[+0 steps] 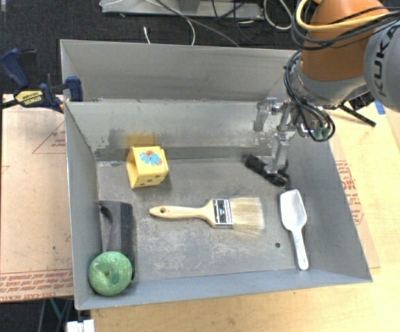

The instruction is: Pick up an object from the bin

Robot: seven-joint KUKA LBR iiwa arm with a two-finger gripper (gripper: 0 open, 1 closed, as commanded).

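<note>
Black capitals run up the arm's grey casing [392,50], just right of the orange cover [338,33]: that's the KUKA brand, only partly in sight. Well down and left of the orange cover, the yellow block [147,167] carries a blue-and-orange picture on its face, but no lettering there can be read.
</note>
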